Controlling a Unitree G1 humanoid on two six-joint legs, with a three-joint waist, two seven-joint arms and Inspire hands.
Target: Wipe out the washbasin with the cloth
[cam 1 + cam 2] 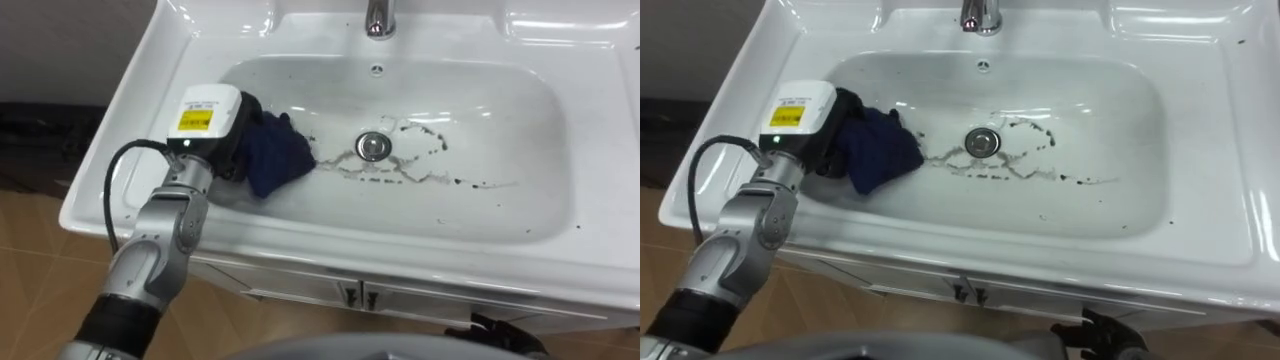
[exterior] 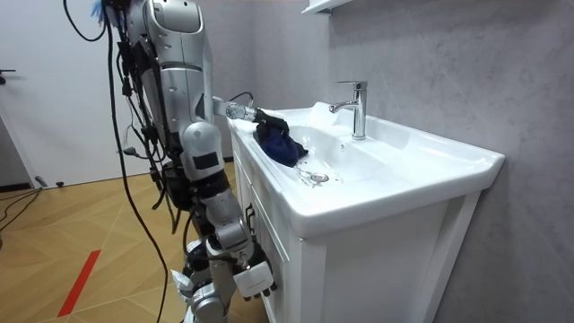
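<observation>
One dark blue cloth (image 1: pixel 278 155) lies bunched on the left slope of the white basin (image 1: pixel 520 215), near the drain (image 1: pixel 372 146). The robot, standing at the counter (image 1: pixel 600 40), has its left hand (image 1: pixel 212 122) against the cloth; whether it clasps the cloth cannot be told. Dark smears (image 1: pixel 420 178) streak the bowl around the drain. The right hand (image 2: pixel 254 280) hangs low beside the cabinet (image 2: pixel 377 269), open and empty.

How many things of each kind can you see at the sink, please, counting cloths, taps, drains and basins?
dark blue cloth: 1
tap: 1
drain: 1
basin: 1
Total: 4
</observation>
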